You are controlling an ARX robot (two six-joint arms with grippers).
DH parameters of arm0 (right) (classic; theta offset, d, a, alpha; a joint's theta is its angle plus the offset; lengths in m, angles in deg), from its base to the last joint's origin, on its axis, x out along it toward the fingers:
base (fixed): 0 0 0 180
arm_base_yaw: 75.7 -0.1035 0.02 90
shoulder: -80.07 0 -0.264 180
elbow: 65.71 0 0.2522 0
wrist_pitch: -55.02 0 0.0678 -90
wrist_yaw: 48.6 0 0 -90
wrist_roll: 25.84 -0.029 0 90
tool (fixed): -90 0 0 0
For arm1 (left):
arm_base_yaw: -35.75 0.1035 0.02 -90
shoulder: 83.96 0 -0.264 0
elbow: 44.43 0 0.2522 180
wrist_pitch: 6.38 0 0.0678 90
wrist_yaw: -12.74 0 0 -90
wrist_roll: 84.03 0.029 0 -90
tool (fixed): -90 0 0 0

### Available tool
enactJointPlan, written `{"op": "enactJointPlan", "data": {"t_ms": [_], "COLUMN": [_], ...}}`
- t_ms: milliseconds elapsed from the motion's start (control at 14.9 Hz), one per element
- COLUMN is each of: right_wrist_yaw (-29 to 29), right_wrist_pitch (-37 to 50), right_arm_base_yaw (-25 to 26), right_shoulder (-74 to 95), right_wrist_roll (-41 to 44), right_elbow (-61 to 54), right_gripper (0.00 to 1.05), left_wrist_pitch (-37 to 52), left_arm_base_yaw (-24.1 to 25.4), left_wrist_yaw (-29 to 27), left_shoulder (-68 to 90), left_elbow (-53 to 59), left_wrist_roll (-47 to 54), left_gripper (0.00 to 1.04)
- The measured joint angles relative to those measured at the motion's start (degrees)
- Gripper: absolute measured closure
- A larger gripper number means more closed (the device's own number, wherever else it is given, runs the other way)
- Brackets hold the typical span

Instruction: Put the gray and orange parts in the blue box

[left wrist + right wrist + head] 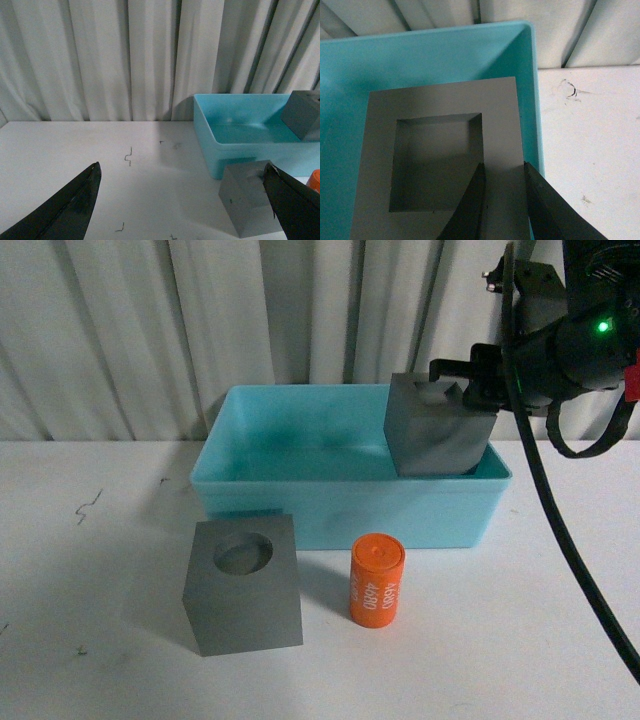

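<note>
My right gripper [462,390] is shut on the gray cube with the rectangular recess [440,430] and holds it tilted over the right end of the blue box [300,502]. In the right wrist view one finger sits inside the recess and the other outside, pinching the cube's wall [502,150], with the box [420,55] below. The gray cube with the round recess [243,585] and the orange cylinder [376,578] stand on the table in front of the box. My left gripper [180,172] is open and empty, well above the table, with that cube [245,202] by one fingertip in its view.
A white table [90,570] with small dark scuffs [128,156] bears everything. A pale pleated curtain [200,310] hangs right behind the box. My right arm's black cable [570,530] drops down the right side.
</note>
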Motion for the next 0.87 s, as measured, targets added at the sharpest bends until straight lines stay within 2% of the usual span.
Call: {"op": "enactJointPlan", "data": {"t_ms": [67,201,268,335,402,536,603,670,737,804,872], "right_wrist_yaw": [0.0,-1.4,-1.7,2.1,3.7,2.9,3.3,3.6,3.5,3.2,-0.7], "right_wrist_pitch": [-0.2,4.3,9.6,10.2,-2.7,-10.9,-7.9,4.7,16.3,21.0,21.7], "right_arm_base_yaw": [0.0,0.1,1.6,9.5,16.8,16.9,16.9,16.9,16.2,15.3,12.1], "right_shoulder": [0.4,-0.6,-9.2,-35.1,-58.2,-71.4,-73.5,-74.4,-77.2,-78.9,-79.8], "right_wrist_roll": [-0.1,-1.0,-1.8,-4.2,-6.1,-6.8,-6.6,-4.0,1.5,5.0,6.4], "right_elbow": [0.0,-1.0,-8.6,-25.9,-44.6,-54.8,-55.4,-57.8,-63.0,-67.8,-69.9], "right_gripper": [0.81,0.59,0.35,0.04,0.06,0.06,0.07,0.14,0.28,0.41,0.54], "left_wrist_pitch": [0.0,0.0,0.0,0.0,0.0,0.0,0.0,0.0,0.0,0.0,0.0], "left_arm_base_yaw": [0.0,0.0,0.0,0.0,0.0,0.0,0.0,0.0,0.0,0.0,0.0], "left_wrist_yaw": [0.0,0.0,0.0,0.0,0.0,0.0,0.0,0.0,0.0,0.0,0.0], "left_shoulder": [0.0,0.0,0.0,0.0,0.0,0.0,0.0,0.0,0.0,0.0,0.0], "left_elbow": [0.0,0.0,0.0,0.0,0.0,0.0,0.0,0.0,0.0,0.0,0.0], "left_wrist_roll": [0.0,0.0,0.0,0.0,0.0,0.0,0.0,0.0,0.0,0.0,0.0], "left_gripper": [0.07,0.07,0.07,0.07,0.07,0.07,0.07,0.07,0.07,0.07,0.07]}}
